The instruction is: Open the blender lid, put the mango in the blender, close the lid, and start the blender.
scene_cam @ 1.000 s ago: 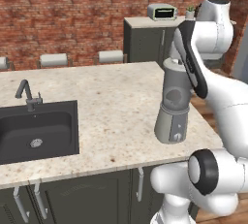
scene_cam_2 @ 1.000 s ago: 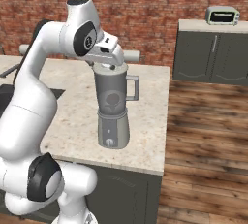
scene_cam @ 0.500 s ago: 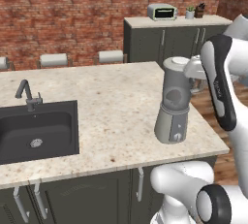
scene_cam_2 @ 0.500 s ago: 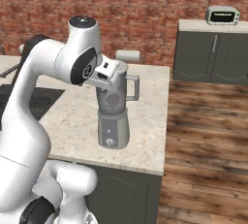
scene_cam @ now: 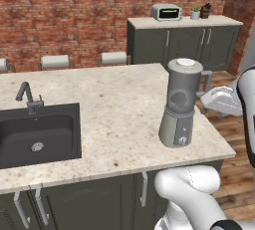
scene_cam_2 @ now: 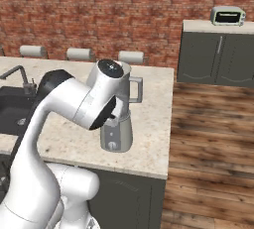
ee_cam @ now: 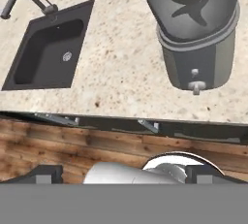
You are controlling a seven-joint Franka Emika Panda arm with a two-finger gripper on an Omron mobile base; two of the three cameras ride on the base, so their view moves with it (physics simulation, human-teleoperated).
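The blender (scene_cam: 180,105) stands on the island counter near its right front corner, its front knob (ee_cam: 195,86) facing me. The blender lid (scene_cam: 186,63) sits flat on the smoky jar (ee_cam: 192,0). The mango is hidden; a dark shape shows through the jar and I cannot tell what it is. My gripper (ee_cam: 125,174) hangs in front of the blender base and apart from it. Its fingertips (ee_cam: 46,173) stand wide apart and open, with nothing between them. My white arm covers most of the blender (scene_cam_2: 117,135) in the right base view.
A dark sink (scene_cam: 37,134) with a faucet (scene_cam: 27,97) is set into the counter's left part. The counter's front edge (ee_cam: 121,116) runs just below the blender, with cabinet handles under it. A toaster oven (scene_cam: 166,11) stands on the far cabinets. Wooden floor lies to the right.
The arm has swung down from above the blender lid to the blender's right side and front. The lid stays on the jar and the blender has not moved.
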